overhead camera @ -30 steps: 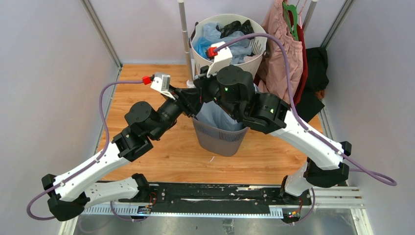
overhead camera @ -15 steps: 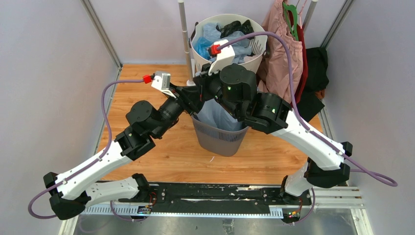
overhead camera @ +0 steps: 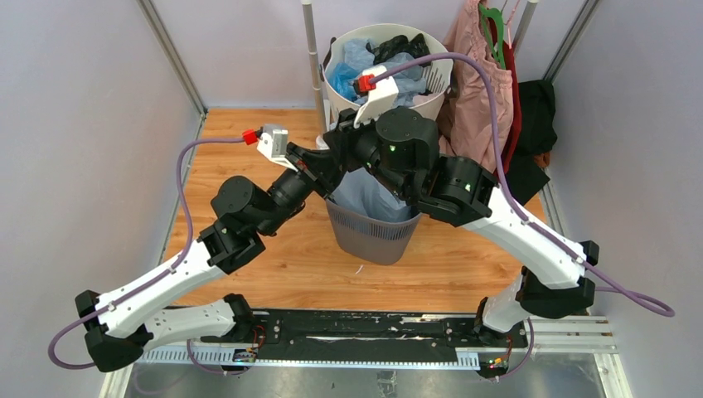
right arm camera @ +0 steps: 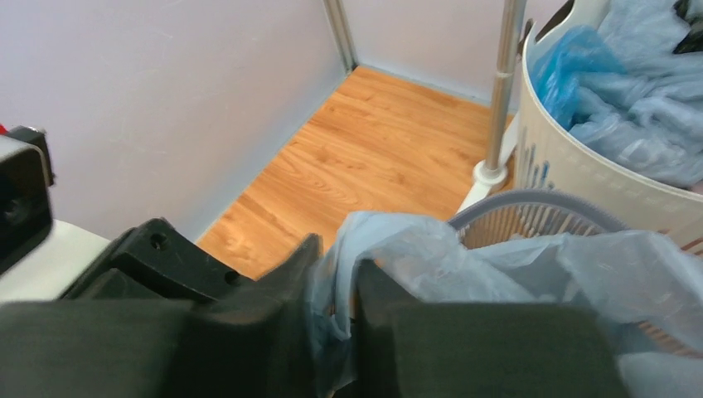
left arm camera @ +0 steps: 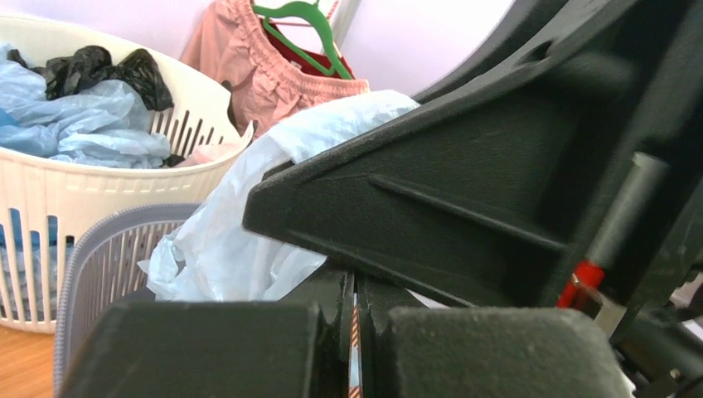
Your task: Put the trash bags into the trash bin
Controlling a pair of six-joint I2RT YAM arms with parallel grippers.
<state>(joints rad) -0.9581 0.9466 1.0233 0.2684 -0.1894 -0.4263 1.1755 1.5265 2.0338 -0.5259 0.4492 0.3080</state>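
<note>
Above the grey mesh trash bin (overhead camera: 370, 236), my right gripper (right arm camera: 332, 332) was opening around the pale blue trash bag (overhead camera: 365, 195) bulging from its mouth, my left gripper (left arm camera: 355, 348) stood pressed together; I judged stuffing underway, needing release next.

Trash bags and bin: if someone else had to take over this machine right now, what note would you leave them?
Left fingers: shut near the bin's rim; no grip on anything can be seen.
Right fingers: opening around a fold of the pale blue bag.
Done: that bag sits partly inside the grey mesh bin, bulging above its rim.
Left: probably release it and push it down. More blue and black bags lie in the white basket behind.
</note>
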